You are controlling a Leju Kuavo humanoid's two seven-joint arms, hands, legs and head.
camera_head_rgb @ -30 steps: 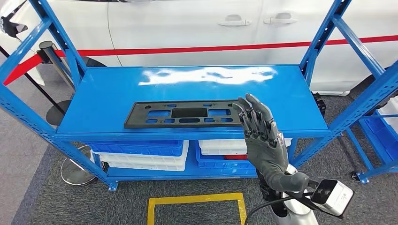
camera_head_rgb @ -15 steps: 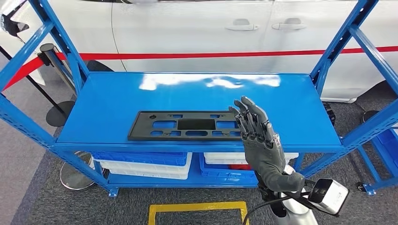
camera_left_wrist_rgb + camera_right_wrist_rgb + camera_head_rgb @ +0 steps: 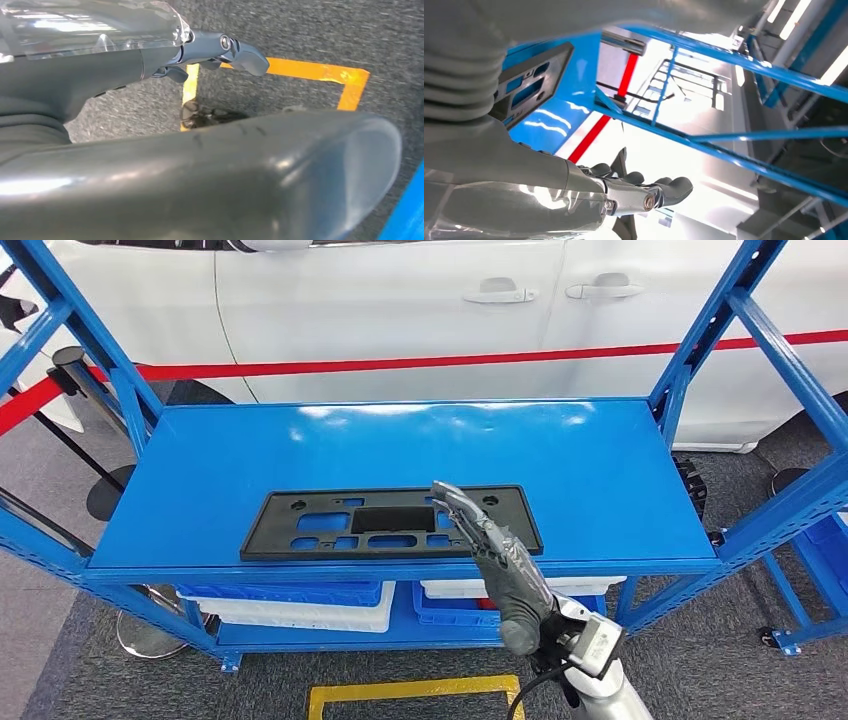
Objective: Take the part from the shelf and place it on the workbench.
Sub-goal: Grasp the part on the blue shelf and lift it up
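Note:
A flat black part [image 3: 330, 525] with several cut-outs lies along the front edge of the blue shelf top [image 3: 400, 440]. My right hand [image 3: 490, 545] reaches forward from below with its fingers stretched out over the right half of the part, holding nothing; whether it touches the part I cannot tell. The right wrist view shows the part [image 3: 531, 75] on the blue shelf beyond that right hand [image 3: 574, 185], whose fingers are extended. In the left wrist view my left hand [image 3: 200, 50] hangs over the grey carpet, fingers apart and holding nothing.
A white car [image 3: 400, 300] and a red barrier belt stand behind the shelf. Blue and white bins [image 3: 300, 600] fill the lower level. Blue uprights [image 3: 700, 330] frame the shelf on both sides. A yellow tape square [image 3: 415, 695] marks the carpet, and a stanchion [image 3: 70, 365] stands left.
The camera has shifted a little. My right hand has turned from upright with fingers raised to low and edge-on, and has reached forward and left over the part's right half.

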